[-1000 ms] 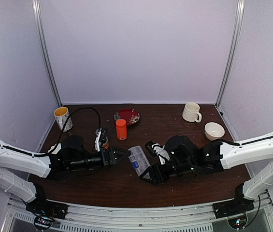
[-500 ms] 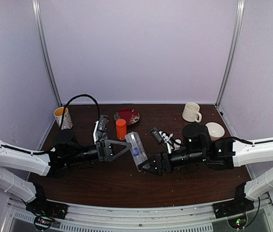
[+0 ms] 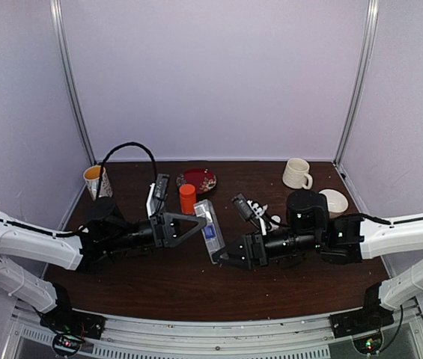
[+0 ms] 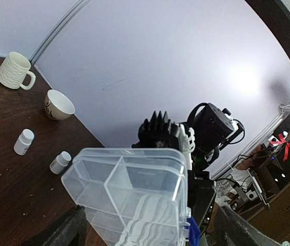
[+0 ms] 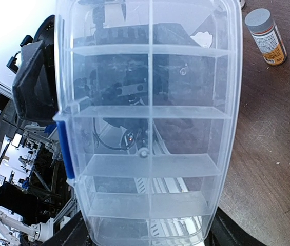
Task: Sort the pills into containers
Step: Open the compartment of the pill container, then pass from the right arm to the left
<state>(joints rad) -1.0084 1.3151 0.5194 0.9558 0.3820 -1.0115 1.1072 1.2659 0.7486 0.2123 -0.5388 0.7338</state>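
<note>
Right wrist: right claw (image 5: 149, 233) grips the organiser box (image 5: 150, 128).

No legible text or numbers, label on small bottle (image 5: 266, 37) blurred (orange band)

2 white arms (image 3: 31, 243), black joints, black cable (image 3: 129, 145)

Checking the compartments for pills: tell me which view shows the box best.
Right wrist: the box fills the frame, face-on and sharp. Left wrist shows one end, the rest cut off; the top view shows it small and tilted.
</note>
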